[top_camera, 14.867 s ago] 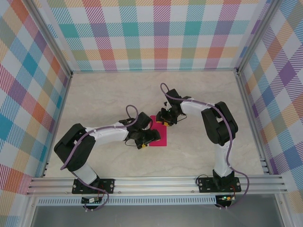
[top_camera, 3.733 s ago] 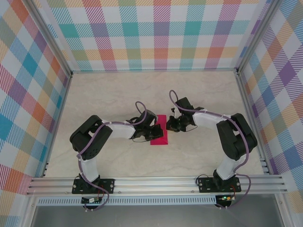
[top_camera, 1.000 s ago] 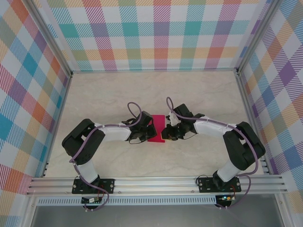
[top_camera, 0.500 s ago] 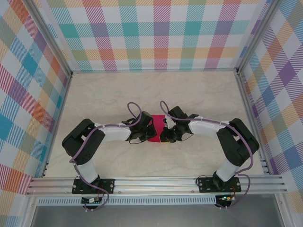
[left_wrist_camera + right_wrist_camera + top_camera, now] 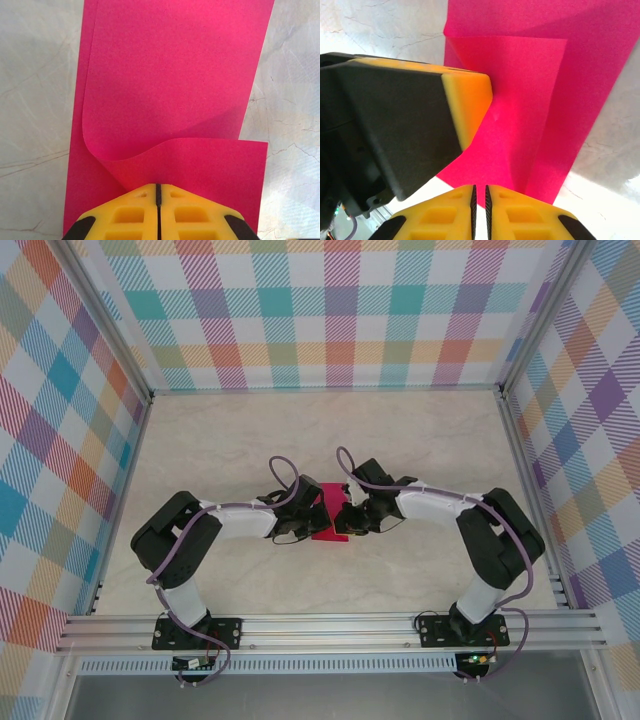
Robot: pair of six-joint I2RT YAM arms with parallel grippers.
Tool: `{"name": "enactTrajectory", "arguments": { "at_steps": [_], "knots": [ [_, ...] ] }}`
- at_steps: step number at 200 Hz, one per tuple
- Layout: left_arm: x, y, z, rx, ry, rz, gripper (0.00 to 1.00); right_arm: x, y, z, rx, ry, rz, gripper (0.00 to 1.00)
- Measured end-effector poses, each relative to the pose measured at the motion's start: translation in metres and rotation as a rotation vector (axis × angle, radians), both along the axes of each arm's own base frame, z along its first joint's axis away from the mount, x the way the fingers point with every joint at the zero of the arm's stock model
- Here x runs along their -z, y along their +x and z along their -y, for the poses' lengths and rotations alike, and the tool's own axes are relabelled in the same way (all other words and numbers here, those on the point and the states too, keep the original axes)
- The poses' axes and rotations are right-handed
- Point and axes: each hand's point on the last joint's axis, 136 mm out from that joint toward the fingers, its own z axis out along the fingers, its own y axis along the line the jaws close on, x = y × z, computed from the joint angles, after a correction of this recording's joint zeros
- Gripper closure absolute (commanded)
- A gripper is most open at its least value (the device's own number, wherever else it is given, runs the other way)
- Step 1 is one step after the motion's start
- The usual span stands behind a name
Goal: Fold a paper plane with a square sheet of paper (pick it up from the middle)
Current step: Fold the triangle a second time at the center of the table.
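The square sheet of paper (image 5: 324, 524) is magenta-pink and lies folded over at the middle of the table, squeezed between both grippers. My left gripper (image 5: 306, 523) is shut, its yellow tips (image 5: 158, 187) pressing down on the paper (image 5: 175, 75), whose top layer curls up in a soft wave just ahead of them. My right gripper (image 5: 345, 519) comes in from the right. In the right wrist view its jaws (image 5: 479, 192) stand a thin slit apart, with the paper's near edge (image 5: 530, 75) running in between them. The left gripper's finger (image 5: 465, 100) sits on the paper there.
The pale marbled tabletop (image 5: 250, 440) stretches around the paper. Plaid walls (image 5: 330, 310) close in the back and both sides. A metal rail (image 5: 330, 625) with both arm bases runs along the near edge.
My right gripper has shifted a little toward the near edge. The left gripper has moved too.
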Motion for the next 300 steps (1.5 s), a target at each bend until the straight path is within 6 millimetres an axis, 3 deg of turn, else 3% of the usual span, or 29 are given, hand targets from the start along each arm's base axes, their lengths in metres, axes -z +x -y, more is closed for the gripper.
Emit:
{"name": "enactTrajectory", "arguments": {
  "at_steps": [40,201,300],
  "knots": [
    [0.000,0.000,0.000,0.000,-0.001,0.001,0.93,0.014,-0.002,0.004,0.004,-0.035,-0.029,0.85],
    [-0.002,-0.003,-0.004,-0.003,0.011,-0.004,0.93,0.031,-0.004,0.007,0.007,-0.073,-0.066,0.86],
    [-0.027,-0.009,0.009,0.045,-0.097,0.021,0.92,0.032,-0.004,0.007,0.006,-0.077,-0.073,0.86]
  ]
}}
